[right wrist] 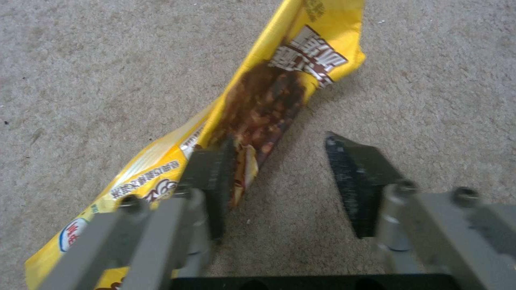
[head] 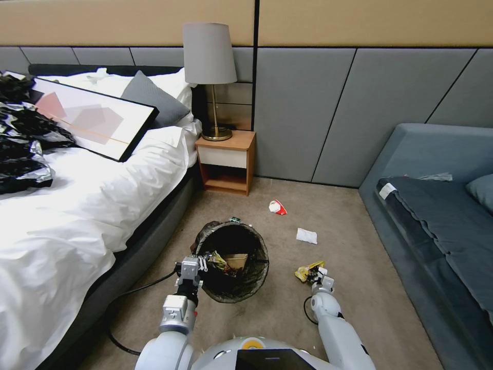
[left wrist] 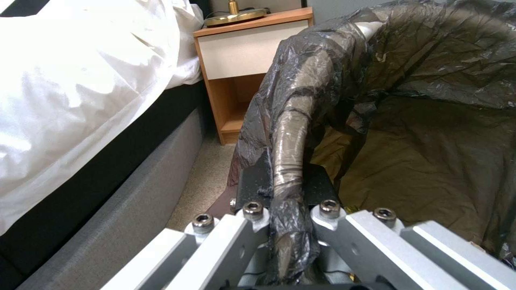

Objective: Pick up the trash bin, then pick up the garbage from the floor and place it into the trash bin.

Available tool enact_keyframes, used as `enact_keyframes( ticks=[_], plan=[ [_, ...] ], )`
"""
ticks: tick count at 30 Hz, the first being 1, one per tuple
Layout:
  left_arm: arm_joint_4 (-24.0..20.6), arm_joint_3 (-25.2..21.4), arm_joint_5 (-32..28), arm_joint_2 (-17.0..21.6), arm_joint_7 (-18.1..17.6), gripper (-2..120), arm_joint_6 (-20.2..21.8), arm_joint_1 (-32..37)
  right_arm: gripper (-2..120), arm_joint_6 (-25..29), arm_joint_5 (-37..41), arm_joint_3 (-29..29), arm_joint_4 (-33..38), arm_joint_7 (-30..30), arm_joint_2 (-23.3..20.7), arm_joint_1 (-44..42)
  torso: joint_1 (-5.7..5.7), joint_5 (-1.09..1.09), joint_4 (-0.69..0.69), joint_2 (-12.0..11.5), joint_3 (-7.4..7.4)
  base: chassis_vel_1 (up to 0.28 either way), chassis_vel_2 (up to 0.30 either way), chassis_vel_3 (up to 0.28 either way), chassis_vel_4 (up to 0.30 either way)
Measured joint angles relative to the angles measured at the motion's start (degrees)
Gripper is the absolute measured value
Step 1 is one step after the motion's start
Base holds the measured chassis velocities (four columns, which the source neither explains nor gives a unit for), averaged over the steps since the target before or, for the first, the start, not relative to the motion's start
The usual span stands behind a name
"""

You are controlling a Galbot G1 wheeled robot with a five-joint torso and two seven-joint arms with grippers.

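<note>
1. While the left gripper (head: 197, 267) is pinching the left rim of the bin (head: 232, 259), with the black liner (left wrist: 290, 133) pressed between its jaws, the right gripper (head: 319, 276) is hovering low over the carpet (head: 359, 246) with its jaws spread.
2. Judging by this, the bin is already in hand and the robot is working on the litter: the yellow packet (right wrist: 258, 108) is lying on the carpet just right of the bin, under the right gripper.
3. One right finger (right wrist: 212, 177) is sitting over the packet's edge, and the other is standing over bare carpet, so the packet is not lying squarely between them.
4. The next move is probably calling for a small shift toward the packet, a descent until the pads are straddling it, and then a closing pinch; the packet looks thin and flat, so it may slip or fold.
5. Some litter is already lying inside the bin.
6. A red-and-white wrapper (head: 277, 207) and a white scrap (head: 306, 236) are waiting farther off on the carpet, and a small green piece (head: 235, 219) is lying just behind the bin.
7. The bed (head: 77, 205) is standing close on the left, a nightstand (head: 226, 159) with a lamp (head: 210, 67) beyond, and a sofa (head: 436, 205) on the right.
8. Nothing is blocking the short path from packet to bin.
</note>
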Motion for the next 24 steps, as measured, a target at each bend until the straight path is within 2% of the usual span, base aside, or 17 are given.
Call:
enact_keyframes(
  ticks=[5, 17, 24],
  plan=[
    [0.18, 0.11, 0.08, -0.03, 0.01, 1, -0.04, -0.08, 57, -0.01, -0.09, 0.00, 1.06, -0.02, -0.13, -0.38, 0.00, 0.00, 0.00, 0.00, 0.00, 0.000, 0.000, 0.000, 0.000],
    [0.75, 0.32, 0.08, 0.01, 0.00, 1, -0.19, -0.44, 57, -0.56, -1.30, -0.18, 5.91, 0.16, 0.41, -2.53, 0.00, 0.00, 0.00, 0.00, 0.00, 0.000, 0.000, 0.000, 0.000],
    [0.76, 0.39, 0.08, 0.00, -0.01, 1, -0.21, -0.50, 58, -0.68, -1.94, -0.24, 5.68, 0.24, 0.67, -2.09, 0.00, 0.00, 0.00, 0.00, 0.00, 0.000, 0.000, 0.000, 0.000]
  ],
)
